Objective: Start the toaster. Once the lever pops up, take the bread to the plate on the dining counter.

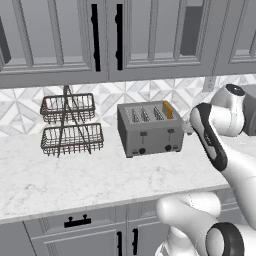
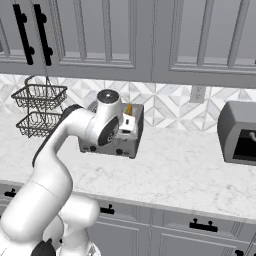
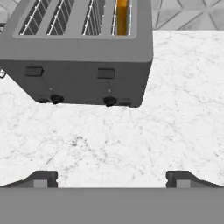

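Left base view, from left to right: a two-tier wire basket (image 1: 70, 125) stands on the white marble counter (image 1: 100, 185) against the patterned backsplash, then the toaster (image 1: 150, 129) sits near the counter's middle, front facing out with its two black levers and two round knobs. The bread (image 1: 168, 110) stands upright in the rightmost slot, its orange crust poking above the top. To the right of the toaster the white arm (image 1: 215, 140) reaches in, with a grey appliance (image 2: 240, 132) beyond it further right on the counter. Hand view looks down at the toaster front, both levers high on its front face; the gripper (image 3: 112, 178) hangs over bare marble in front of the toaster, fingers (image 3: 43, 178) spread wide apart and holding nothing
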Robot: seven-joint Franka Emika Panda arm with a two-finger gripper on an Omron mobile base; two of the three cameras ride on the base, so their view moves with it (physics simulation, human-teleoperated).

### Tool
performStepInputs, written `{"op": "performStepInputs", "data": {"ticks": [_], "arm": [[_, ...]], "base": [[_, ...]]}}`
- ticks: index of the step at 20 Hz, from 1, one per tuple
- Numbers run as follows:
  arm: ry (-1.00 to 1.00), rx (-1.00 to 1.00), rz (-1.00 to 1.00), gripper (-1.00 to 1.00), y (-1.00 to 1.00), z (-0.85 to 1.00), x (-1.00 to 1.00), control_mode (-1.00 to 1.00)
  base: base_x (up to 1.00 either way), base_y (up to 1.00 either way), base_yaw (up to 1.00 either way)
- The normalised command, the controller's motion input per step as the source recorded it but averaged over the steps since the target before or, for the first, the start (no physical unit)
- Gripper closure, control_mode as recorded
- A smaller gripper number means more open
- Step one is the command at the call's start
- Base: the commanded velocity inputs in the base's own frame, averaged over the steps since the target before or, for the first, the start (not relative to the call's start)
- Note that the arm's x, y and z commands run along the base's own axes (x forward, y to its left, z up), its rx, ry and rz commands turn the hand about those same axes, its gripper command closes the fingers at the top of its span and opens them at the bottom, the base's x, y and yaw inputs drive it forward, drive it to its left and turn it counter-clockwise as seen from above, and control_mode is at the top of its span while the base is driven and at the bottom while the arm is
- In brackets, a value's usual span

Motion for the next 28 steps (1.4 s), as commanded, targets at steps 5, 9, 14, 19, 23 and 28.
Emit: {"op": "performStepInputs", "data": {"ticks": [5, 9, 14, 19, 23, 28], "arm": [[-0.12, 0.0, -0.02, -1.0, -0.34, -0.48, 0.27, -1.0], [0.0, 0.02, -0.03, -1.0, -0.1, -0.13, 0.57, -1.0], [0.05, 0.09, -0.05, -1.0, 0.0, 0.0, 0.59, -1.0], [0.01, 0.1, -0.04, -1.0, 0.0, 0.0, 0.33, -1.0], [0.0, 0.07, -0.02, -1.0, 0.0, 0.0, 0.32, -1.0], [0.0, 0.02, 0.0, -1.0, 0.0, -0.03, 0.31, -1.0]], "base": [[0.0, 0.0, 0.0], [0.0, 0.0, 0.0], [0.0, 0.0, 0.0], [0.0, 0.0, 0.0], [0.0, 0.0, 0.0], [0.0, 0.0, 0.0]]}}
